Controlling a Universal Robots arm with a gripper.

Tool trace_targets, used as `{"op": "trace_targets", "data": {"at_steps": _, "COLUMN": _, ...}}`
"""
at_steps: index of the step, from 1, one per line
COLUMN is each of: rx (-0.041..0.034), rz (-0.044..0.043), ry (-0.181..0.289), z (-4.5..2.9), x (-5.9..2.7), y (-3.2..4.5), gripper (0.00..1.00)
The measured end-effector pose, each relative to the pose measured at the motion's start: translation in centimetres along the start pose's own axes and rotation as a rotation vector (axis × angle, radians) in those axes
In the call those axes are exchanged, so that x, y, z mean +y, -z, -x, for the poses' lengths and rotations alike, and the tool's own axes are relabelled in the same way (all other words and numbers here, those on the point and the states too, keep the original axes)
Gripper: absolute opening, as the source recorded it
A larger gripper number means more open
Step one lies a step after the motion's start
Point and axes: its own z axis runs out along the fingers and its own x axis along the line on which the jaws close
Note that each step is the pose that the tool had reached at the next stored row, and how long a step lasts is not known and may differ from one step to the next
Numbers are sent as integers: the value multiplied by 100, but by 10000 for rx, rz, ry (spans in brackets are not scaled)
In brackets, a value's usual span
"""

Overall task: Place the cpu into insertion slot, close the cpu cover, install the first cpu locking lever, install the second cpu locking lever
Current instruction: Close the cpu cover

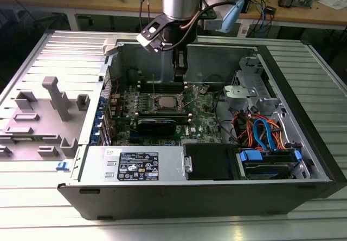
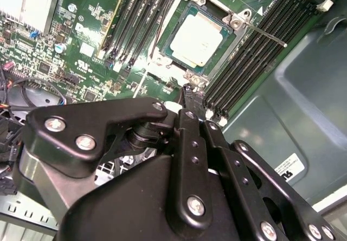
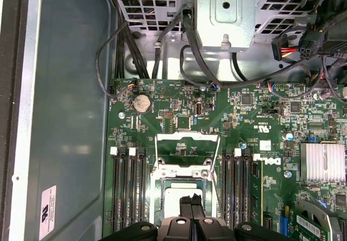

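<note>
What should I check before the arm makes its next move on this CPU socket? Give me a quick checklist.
1. cpu seated in the insertion slot: ok, its silver top lies flat inside the rim.
2. cpu cover closed: not ok, in the first wrist view it looks swung back off the chip.
3. Locking lever latched: not ok, its rod sticks out free over the memory slots.
4. gripper empty: ok, shut with nothing held.
5. Gripper's height above the cpu: cannot tell.
</note>
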Motion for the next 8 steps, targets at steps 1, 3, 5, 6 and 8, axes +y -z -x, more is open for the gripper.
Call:
{"op": "trace_targets", "data": {"at_steps": 1, "rx": 2, "rz": 1, "ry": 0, "z": 1, "x": 1, "y": 16, "gripper": 11}}
{"op": "trace_targets", "data": {"at_steps": 3, "rx": 3, "rz": 2, "ry": 0, "z": 2, "x": 4, "y": 72, "gripper": 11}}
{"op": "trace_targets", "data": {"at_steps": 5, "rx": 5, "rz": 3, "ry": 0, "z": 2, "x": 5, "y": 91, "gripper": 11}}
{"op": "trace_targets", "data": {"at_steps": 6, "rx": 6, "rz": 4, "ry": 0, "z": 2, "x": 5, "y": 91, "gripper": 11}}
{"op": "trace_targets", "data": {"at_steps": 8, "rx": 3, "rz": 2, "ry": 0, "z": 3, "x": 5, "y": 93, "gripper": 11}}
